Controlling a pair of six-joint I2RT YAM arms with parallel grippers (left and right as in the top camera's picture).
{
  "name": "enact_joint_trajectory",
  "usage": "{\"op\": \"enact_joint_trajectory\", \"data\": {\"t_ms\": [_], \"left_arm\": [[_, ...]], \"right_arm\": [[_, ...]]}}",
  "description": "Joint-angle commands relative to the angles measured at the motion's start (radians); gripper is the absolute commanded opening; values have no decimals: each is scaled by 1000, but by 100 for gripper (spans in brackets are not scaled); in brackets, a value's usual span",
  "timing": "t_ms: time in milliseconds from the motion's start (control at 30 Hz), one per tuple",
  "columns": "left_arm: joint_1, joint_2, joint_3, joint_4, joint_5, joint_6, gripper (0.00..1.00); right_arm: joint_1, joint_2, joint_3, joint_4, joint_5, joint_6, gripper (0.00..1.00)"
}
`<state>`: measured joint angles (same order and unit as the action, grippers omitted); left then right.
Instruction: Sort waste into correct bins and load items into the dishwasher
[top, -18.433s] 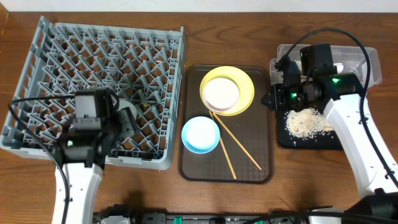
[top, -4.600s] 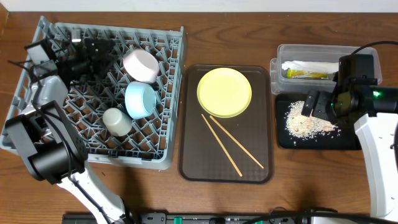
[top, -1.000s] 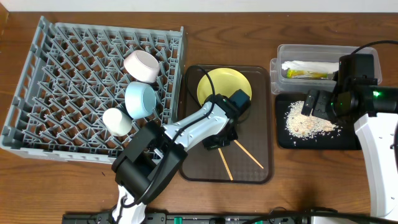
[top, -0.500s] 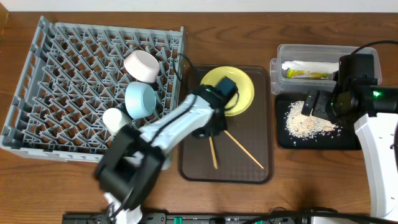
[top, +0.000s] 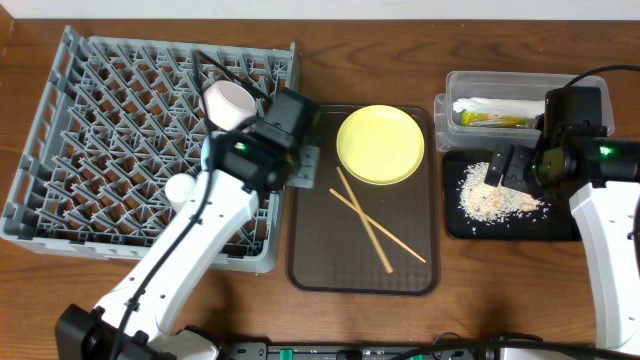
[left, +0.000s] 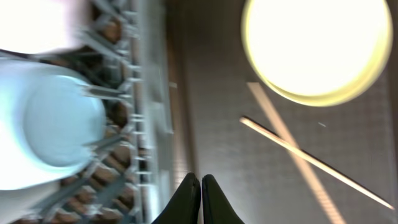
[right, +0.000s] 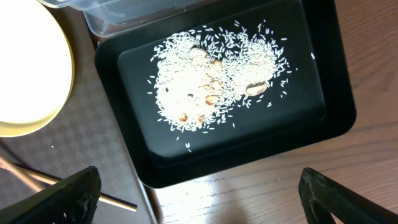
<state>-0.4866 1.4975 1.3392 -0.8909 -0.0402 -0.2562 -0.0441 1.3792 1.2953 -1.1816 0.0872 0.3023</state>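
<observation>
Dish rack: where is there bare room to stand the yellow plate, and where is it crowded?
The dish rack is bare over its left half, from its left wall across to the white bowl and the small cup. It is crowded on the right side, where those two, the blue bowl and the left arm bunch together.

Wooden table (top: 360, 60), 4 things on it: grey dish rack (top: 100, 110), brown serving tray (top: 330, 250), clear tub (top: 520, 80), black tray (top: 480, 228)

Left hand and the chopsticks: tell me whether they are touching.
Apart. The left wrist view shows the left hand shut on nothing, with bare brown tray between its fingertips and the nearest chopstick.
</observation>
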Motion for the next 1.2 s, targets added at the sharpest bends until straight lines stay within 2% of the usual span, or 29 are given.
{"op": "enact_joint_trajectory", "data": {"t_ms": [0, 100, 167, 267, 333, 767, 1000, 1167], "left_arm": [[39, 2, 5, -5, 34, 46, 8], [40, 10, 5, -4, 172, 36, 8], [30, 20, 5, -5, 222, -31, 9], [2, 40, 4, -5, 235, -140, 36], [-19, 61, 5, -3, 235, -192, 47], [-175, 307, 5, 83, 235, -595, 49], [-248, 415, 4, 194, 235, -655, 49], [-286, 497, 4, 202, 235, -736, 49]], "right_arm": [[-4, -5, 14, 0, 17, -11, 99], [-4, -5, 14, 0, 17, -11, 99], [-4, -5, 14, 3, 17, -11, 99], [-4, -5, 14, 5, 17, -11, 99], [-4, -5, 14, 4, 16, -11, 99], [-4, -5, 14, 3, 17, -12, 99], [-4, -5, 14, 3, 17, -12, 99], [-4, -5, 14, 0, 17, -12, 99]]}}
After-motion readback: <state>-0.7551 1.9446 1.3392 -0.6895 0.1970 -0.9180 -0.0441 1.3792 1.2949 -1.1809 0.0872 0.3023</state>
